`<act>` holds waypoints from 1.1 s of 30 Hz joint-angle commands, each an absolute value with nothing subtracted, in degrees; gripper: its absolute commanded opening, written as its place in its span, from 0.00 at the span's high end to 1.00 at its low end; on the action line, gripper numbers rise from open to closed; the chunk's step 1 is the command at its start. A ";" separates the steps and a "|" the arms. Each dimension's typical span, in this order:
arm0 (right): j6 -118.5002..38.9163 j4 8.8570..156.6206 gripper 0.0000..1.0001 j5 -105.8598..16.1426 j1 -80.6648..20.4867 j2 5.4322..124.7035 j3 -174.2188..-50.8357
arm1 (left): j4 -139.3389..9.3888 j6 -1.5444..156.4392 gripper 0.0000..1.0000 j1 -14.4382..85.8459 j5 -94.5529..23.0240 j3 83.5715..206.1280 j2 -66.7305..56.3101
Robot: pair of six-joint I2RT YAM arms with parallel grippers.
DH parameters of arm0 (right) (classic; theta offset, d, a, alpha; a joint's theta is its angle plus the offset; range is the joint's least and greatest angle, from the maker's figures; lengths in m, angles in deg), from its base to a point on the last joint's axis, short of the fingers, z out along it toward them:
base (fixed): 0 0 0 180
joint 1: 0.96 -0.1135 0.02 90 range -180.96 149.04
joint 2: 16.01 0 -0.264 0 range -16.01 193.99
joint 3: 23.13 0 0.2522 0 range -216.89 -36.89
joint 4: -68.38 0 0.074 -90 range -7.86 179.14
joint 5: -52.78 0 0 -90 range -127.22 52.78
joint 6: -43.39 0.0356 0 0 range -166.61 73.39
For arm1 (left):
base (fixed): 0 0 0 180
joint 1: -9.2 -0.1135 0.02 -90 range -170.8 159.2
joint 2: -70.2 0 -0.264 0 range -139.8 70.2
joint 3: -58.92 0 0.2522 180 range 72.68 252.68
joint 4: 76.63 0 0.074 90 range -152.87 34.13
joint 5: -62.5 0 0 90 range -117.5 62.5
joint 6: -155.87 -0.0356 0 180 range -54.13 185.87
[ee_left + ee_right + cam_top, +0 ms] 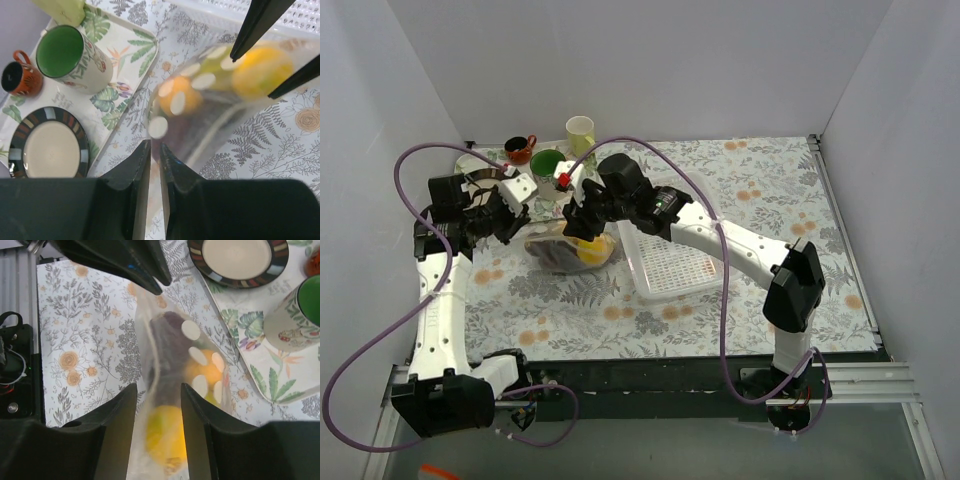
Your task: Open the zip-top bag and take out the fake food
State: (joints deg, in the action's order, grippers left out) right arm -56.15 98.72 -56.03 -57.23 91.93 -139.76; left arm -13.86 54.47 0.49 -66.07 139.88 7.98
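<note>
Left gripper: jaws were drawn to a thin slit; an edge of the zip-top bag ran into that slit, so it looked pinched there
Right gripper: jaws were half-spread, one finger on each side of the bag; they were still opening, so I judged it loose there rather than clasped
Bag's place: straight ahead of both sets of fingertips; it spanned the gap between the two grippers, which faced each other
Long axis: it ran along the line from one gripper to the other
Fake food: the lemon sat deepest between the right fingers; the orange piece and a dark purple piece lay further out, toward the left gripper
Zip seal: not made out; which end opened could not be told
Nearer arm: neither; both were already at the bag
</note>
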 commanded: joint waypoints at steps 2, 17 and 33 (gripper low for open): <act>-59.87 85.23 0.50 -60.86 -57.56 87.87 -135.34 | -7.33 52.24 0.86 0.50 -70.65 145.01 7.36; -61.47 89.80 0.46 -61.92 -65.12 83.32 -120.16 | -4.68 49.95 0.87 0.50 -68.10 131.14 11.48; -70.94 61.24 0.39 -13.59 -86.74 77.93 -94.19 | -11.01 63.23 0.83 11.75 -79.27 130.78 -3.01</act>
